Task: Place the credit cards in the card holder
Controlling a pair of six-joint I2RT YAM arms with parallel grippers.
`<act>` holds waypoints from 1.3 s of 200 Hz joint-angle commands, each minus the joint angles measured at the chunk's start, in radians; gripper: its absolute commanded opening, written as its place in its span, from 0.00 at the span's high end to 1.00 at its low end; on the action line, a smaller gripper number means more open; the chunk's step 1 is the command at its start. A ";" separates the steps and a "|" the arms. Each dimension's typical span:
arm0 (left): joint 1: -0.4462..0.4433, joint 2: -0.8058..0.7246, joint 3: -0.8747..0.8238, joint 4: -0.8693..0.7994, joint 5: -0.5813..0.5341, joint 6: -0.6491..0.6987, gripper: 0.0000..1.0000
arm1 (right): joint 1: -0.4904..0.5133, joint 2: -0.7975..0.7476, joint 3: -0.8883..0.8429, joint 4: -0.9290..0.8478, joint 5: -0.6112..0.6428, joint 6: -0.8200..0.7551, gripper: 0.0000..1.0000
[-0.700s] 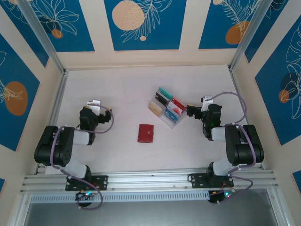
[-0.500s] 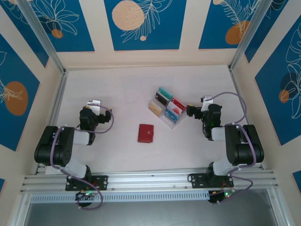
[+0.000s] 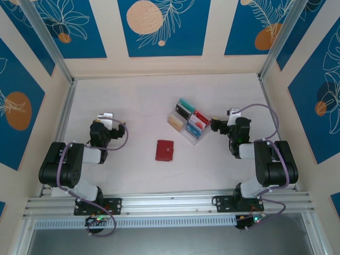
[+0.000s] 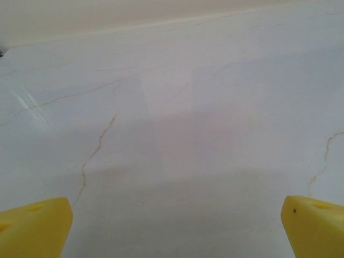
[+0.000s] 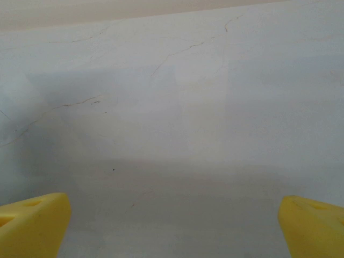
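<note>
left tool [image 3: 108, 118] and right tool [image 3: 215, 125] stand wide, empty; better open the card holder [image 3: 164, 150] first — then pinch the credit cards [image 3: 187, 119] singly

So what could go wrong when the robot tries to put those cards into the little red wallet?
1. The credit cards stand packed close together in the clear rack. The right claw, wide open beside it, might bump the rack or pinch two cards at once.
2. The card holder looks shut and lies loose on the table, so it may slide when touched.
</note>
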 commanded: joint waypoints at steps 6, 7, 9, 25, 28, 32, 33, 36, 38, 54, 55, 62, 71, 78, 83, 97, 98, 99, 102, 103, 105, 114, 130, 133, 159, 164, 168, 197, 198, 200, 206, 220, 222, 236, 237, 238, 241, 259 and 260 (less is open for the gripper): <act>0.002 0.001 0.006 0.021 -0.042 -0.019 0.00 | -0.006 0.001 0.019 0.001 -0.030 -0.007 0.01; 0.002 0.001 0.006 0.020 -0.042 -0.019 0.00 | -0.005 0.001 0.019 0.002 -0.030 -0.007 0.01; 0.001 0.002 0.006 0.019 -0.042 -0.019 0.00 | -0.005 0.001 0.019 0.002 -0.030 -0.007 0.01; 0.002 0.001 0.008 0.016 -0.043 -0.018 0.00 | -0.010 0.001 0.021 -0.002 -0.039 -0.004 0.01; 0.001 0.000 0.008 0.018 -0.040 -0.016 0.00 | -0.011 0.000 0.020 -0.001 -0.040 -0.005 0.01; 0.001 -0.003 0.008 0.016 -0.034 -0.013 0.00 | -0.011 -0.003 0.017 0.004 -0.038 -0.004 0.01; 0.001 -0.006 0.008 0.016 -0.033 -0.012 0.00 | -0.011 -0.004 0.016 0.005 -0.038 -0.003 0.01; -0.001 -0.012 0.008 0.010 -0.030 -0.011 0.00 | -0.010 -0.008 0.014 0.008 -0.020 0.002 0.01; -0.003 -0.021 0.008 0.006 -0.026 -0.006 0.00 | -0.008 -0.014 0.015 0.004 0.002 0.008 0.01; -0.029 -0.123 0.025 -0.115 -0.051 0.020 0.00 | 0.014 -0.131 0.041 -0.145 0.186 0.054 0.01; -0.030 -0.129 0.029 -0.124 -0.055 0.019 0.00 | 0.014 -0.140 0.044 -0.161 0.191 0.057 0.01; -0.038 -0.170 0.043 -0.178 -0.099 0.016 0.00 | 0.011 -0.205 0.079 -0.256 0.213 0.075 0.01; -0.052 -0.220 0.070 -0.257 -0.164 0.005 0.00 | 0.009 -0.277 0.119 -0.385 0.255 0.134 0.01; -0.062 -0.255 0.100 -0.335 -0.220 -0.028 0.00 | 0.006 -0.327 0.152 -0.478 0.267 0.206 0.01; -0.068 -0.273 0.128 -0.398 -0.256 -0.069 0.00 | 0.000 -0.359 0.179 -0.548 0.269 0.262 0.01; -0.076 -0.301 0.221 -0.617 -0.303 -0.229 0.00 | -0.013 -0.415 0.257 -0.737 0.294 0.420 0.01; -0.076 -0.302 0.228 -0.630 -0.301 -0.240 0.00 | -0.014 -0.417 0.264 -0.751 0.298 0.430 0.01; -0.076 -0.302 0.233 -0.643 -0.299 -0.251 0.00 | -0.015 -0.418 0.269 -0.765 0.302 0.441 0.01; -0.076 -0.306 0.249 -0.678 -0.289 -0.283 0.00 | -0.018 -0.425 0.288 -0.812 0.308 0.476 0.01; -0.075 -0.307 0.253 -0.687 -0.285 -0.292 0.00 | -0.018 -0.425 0.288 -0.812 0.308 0.476 0.01; -0.076 -0.308 0.260 -0.702 -0.269 -0.311 0.00 | -0.025 -0.429 0.307 -0.864 0.317 0.512 0.01; -0.076 -0.320 0.279 -0.749 -0.177 -0.357 0.00 | -0.054 -0.438 0.370 -1.022 0.303 0.607 0.01; -0.076 -0.357 0.261 -0.735 0.005 -0.423 0.00 | -0.083 -0.460 0.430 -1.158 0.209 0.602 0.01; -0.076 -0.365 0.252 -0.721 0.042 -0.432 0.00 | -0.079 -0.469 0.433 -1.170 0.203 0.599 0.01; -0.077 -0.380 0.236 -0.721 0.275 -0.507 0.07 | 0.041 -0.548 0.447 -1.264 0.248 0.554 0.01; -0.079 -0.378 0.236 -0.724 0.318 -0.528 0.10 | 0.085 -0.553 0.461 -1.302 0.269 0.549 0.02; -0.079 -0.377 0.233 -0.720 0.354 -0.545 0.13 | 0.113 -0.552 0.470 -1.323 0.282 0.548 0.05; -0.100 -0.342 0.210 -0.656 0.578 -0.681 0.48 | 0.326 -0.496 0.517 -1.396 0.296 0.545 0.42; -0.102 -0.338 0.211 -0.655 0.583 -0.684 0.49 | 0.335 -0.492 0.518 -1.398 0.294 0.546 0.43; -0.106 -0.332 0.213 -0.654 0.593 -0.691 0.52 | 0.350 -0.484 0.522 -1.402 0.293 0.547 0.45; -0.120 -0.312 0.220 -0.653 0.623 -0.702 0.59 | 0.392 -0.456 0.536 -1.416 0.288 0.564 0.49; -0.170 -0.259 0.246 -0.651 0.680 -0.726 0.73 | 0.483 -0.383 0.557 -1.409 0.242 0.574 0.60; -0.177 -0.249 0.248 -0.648 0.685 -0.729 0.75 | 0.496 -0.371 0.561 -1.407 0.235 0.575 0.61; -0.226 -0.178 0.266 -0.608 0.737 -0.763 0.87 | 0.585 -0.287 0.594 -1.388 0.203 0.574 0.66; -0.228 -0.173 0.268 -0.605 0.741 -0.765 0.88 | 0.591 -0.280 0.596 -1.387 0.199 0.573 0.66; -0.230 -0.167 0.268 -0.601 0.743 -0.767 0.88 | 0.597 -0.272 0.599 -1.384 0.197 0.572 0.66; -0.240 -0.152 0.273 -0.591 0.752 -0.775 0.91 | 0.620 -0.245 0.611 -1.375 0.185 0.568 0.67; -0.290 -0.070 0.297 -0.549 0.785 -0.803 0.99 | 0.696 -0.128 0.661 -1.343 0.133 0.553 0.71; -0.293 -0.067 0.298 -0.548 0.785 -0.802 0.99 | 0.699 -0.123 0.663 -1.341 0.129 0.553 0.71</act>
